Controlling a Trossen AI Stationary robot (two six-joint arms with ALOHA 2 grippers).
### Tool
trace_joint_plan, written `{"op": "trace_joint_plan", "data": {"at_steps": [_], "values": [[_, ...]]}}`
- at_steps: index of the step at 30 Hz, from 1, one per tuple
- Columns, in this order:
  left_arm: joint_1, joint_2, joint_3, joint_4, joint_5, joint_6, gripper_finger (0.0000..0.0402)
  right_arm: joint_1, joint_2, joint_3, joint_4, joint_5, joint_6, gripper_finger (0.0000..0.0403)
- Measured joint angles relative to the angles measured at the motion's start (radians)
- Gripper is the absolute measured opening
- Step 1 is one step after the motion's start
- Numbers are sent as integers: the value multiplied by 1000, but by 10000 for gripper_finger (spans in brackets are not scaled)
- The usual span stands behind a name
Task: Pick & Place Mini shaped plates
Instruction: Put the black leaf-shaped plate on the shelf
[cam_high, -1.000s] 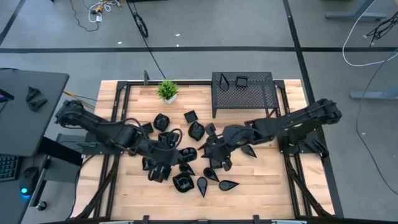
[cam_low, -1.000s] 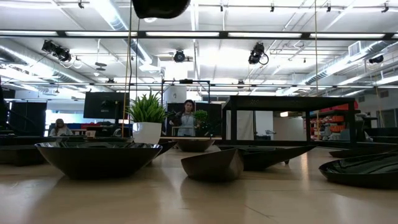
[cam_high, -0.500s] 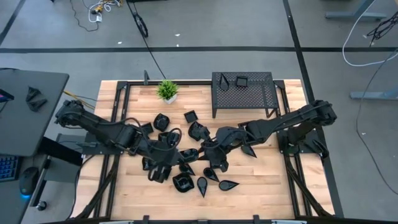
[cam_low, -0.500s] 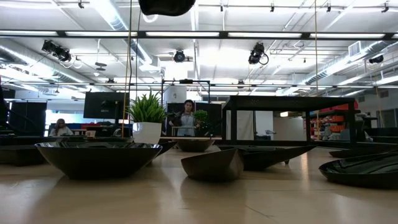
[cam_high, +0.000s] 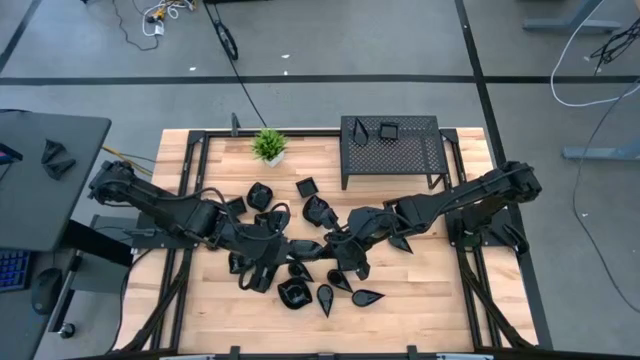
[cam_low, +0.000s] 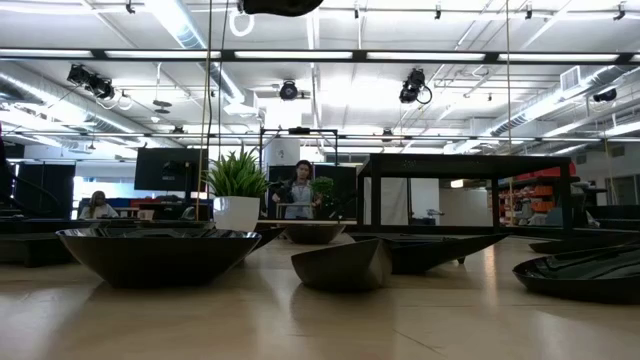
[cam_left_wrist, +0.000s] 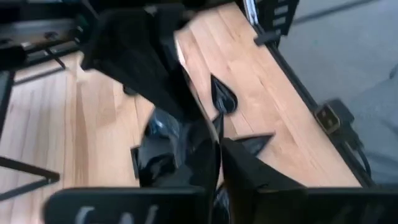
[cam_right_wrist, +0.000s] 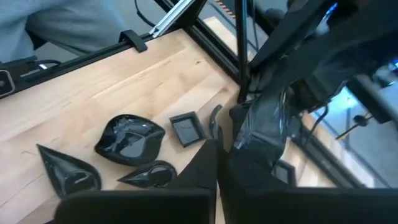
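Several glossy black mini plates (cam_high: 300, 275) lie scattered on the middle of the wooden table, resting on their bases. Two more sit on top of the black perforated rack (cam_high: 390, 145). My left gripper (cam_high: 285, 252) hovers over the pile's left part, slightly open; in its wrist view (cam_left_wrist: 221, 165) a teardrop plate (cam_left_wrist: 222, 99) lies ahead. My right gripper (cam_high: 330, 247) is over the pile's right part, shut, close to the left one. Its wrist view (cam_right_wrist: 217, 168) shows a rounded plate (cam_right_wrist: 130, 135), a square one (cam_right_wrist: 186, 128) and a thin curved rim (cam_right_wrist: 215, 118) just past the fingertips.
A small green potted plant (cam_high: 268, 146) stands near the far edge, left of the rack. In the low view, bowls (cam_low: 160, 255) and the rack (cam_low: 460, 195) stand ahead, and people show in the room behind. Bare wood lies along the near edge (cam_high: 420, 310).
My right gripper has barely moved over the pile, staying close to the left gripper. The plates lie as before.
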Motion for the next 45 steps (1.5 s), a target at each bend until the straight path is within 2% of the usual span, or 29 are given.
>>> {"op": "trace_joint_plan", "data": {"at_steps": [8, 12, 14, 19, 24, 28, 32, 38, 43, 45], "values": [[23, 0, 0, 120, 10, 8, 142, 13, 0, 0, 24, 24, -16, 9], [39, 1, 26, 151, -3, 57, 174, 13, 0, 0, -24, 99, -9, 7], [39, 1, 56, 148, -46, 85, 184, 13, -1, 0, -72, 164, -4, 7], [35, 1, 155, -16, -203, 130, 192, 5, -35, 1, -266, 321, 82, 8], [37, -1, 193, -238, -329, 16, 192, -71, -109, 1, -606, 357, 237, 9], [37, 0, 128, -282, -371, -71, 192, -175, -176, -13, -850, 357, 305, 9], [34, 1, 19, -234, -371, -136, 192, -302, -258, -61, -975, 386, 260, 9], [26, 1, -157, -17, -372, -159, 192, -481, -365, -170, -981, 412, 33, 9], [25, 1, -251, 143, -374, -159, 192, -595, -376, -243, -969, 414, -119, 9], [25, 1, -265, 165, -373, -159, 192, -633, -374, -265, -943, 450, -145, 9]]}}
